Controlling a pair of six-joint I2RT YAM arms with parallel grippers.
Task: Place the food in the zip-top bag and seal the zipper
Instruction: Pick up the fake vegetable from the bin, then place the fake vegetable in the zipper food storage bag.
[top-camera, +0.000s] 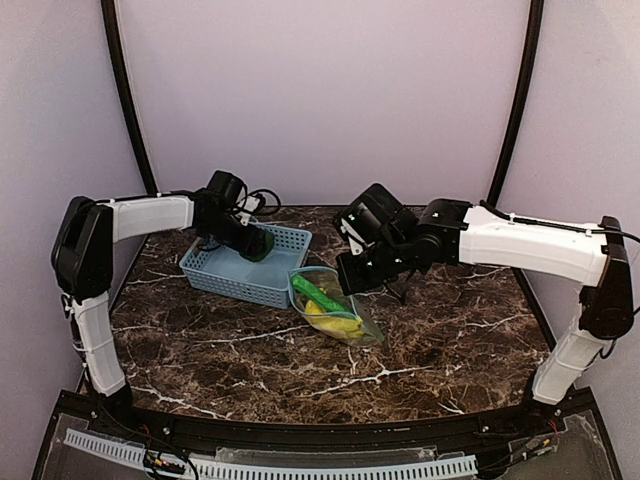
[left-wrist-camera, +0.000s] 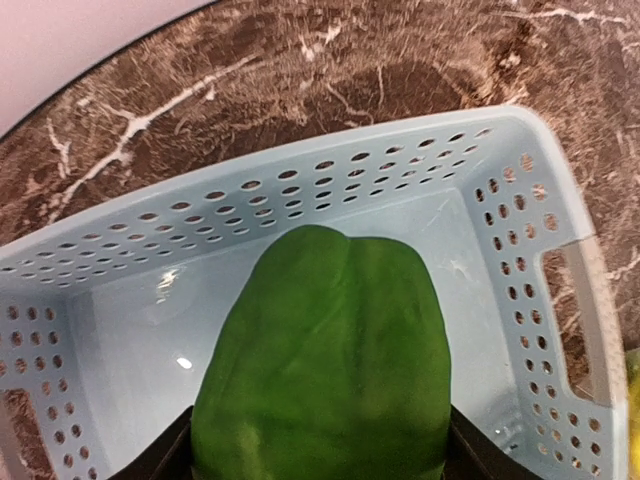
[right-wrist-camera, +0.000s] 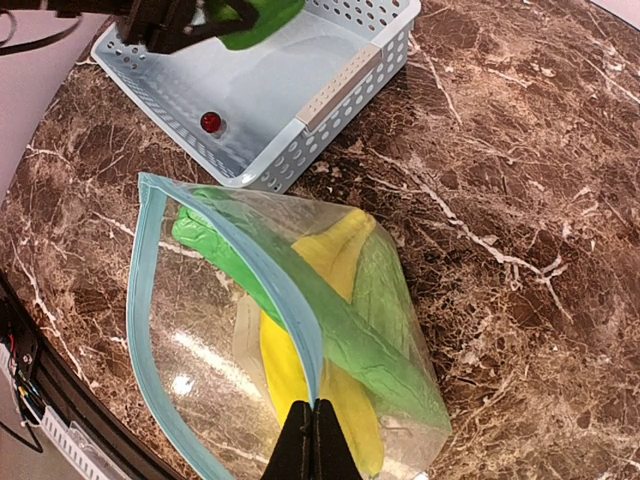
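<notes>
My left gripper (left-wrist-camera: 320, 456) is shut on the dark green bell pepper (left-wrist-camera: 325, 360), holding it just above the floor of the light-blue basket (left-wrist-camera: 540, 300). In the top view the pepper (top-camera: 258, 243) hangs at the basket's far right part. The clear zip-top bag (right-wrist-camera: 200, 340) lies right of the basket with its mouth gaping. Inside it are the yellow banana (right-wrist-camera: 300, 380) and two long green cucumber-like pieces (right-wrist-camera: 350, 330). My right gripper (right-wrist-camera: 315, 425) is shut on the light-blue zipper (right-wrist-camera: 260, 260), pinching the upper lip of the mouth and lifting it.
The slotted basket (top-camera: 225, 275) stands at the back left of the dark marble table (top-camera: 440, 340). A small red round thing (right-wrist-camera: 211, 122) lies on the basket's floor. A black frame (top-camera: 300, 435) borders the near table edge.
</notes>
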